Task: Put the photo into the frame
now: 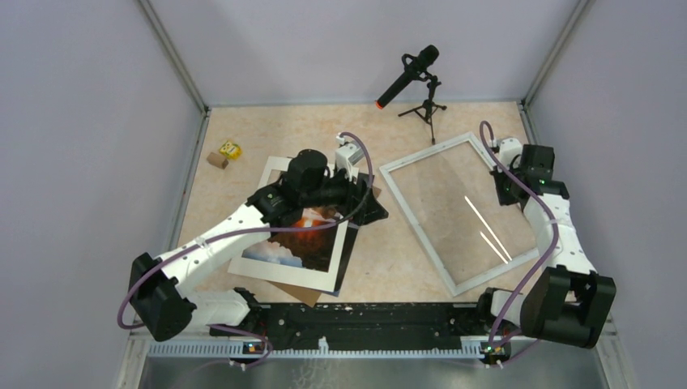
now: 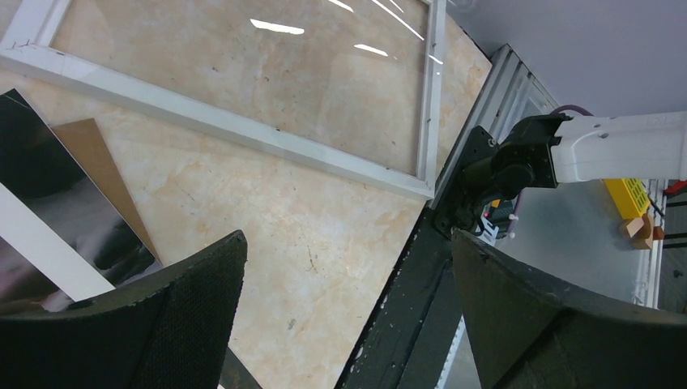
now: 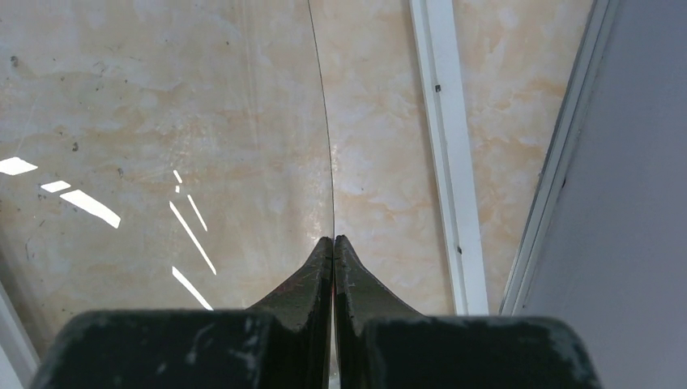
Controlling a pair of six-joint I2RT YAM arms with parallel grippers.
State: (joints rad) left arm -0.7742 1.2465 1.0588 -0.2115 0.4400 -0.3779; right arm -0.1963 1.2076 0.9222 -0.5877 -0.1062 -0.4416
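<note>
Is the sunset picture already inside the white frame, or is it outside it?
Outside. The photo lies flat to the left of the frame, apart from it; only bare tabletop shows inside the frame.

Frame (image 1: 418, 231): smooth white moulding, glossy glass pane (image 1: 462, 211). Photo (image 1: 296, 243): glossy print. Backing board (image 2: 93, 154): matt brown card. Desk (image 1: 381, 251): smooth, marble-patterned. Left tool (image 2: 348, 235) fingers (image 2: 194, 316): black, rough-grained.

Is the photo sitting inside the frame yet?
No, the photo lies left of the frame, clear apart from it.
</note>
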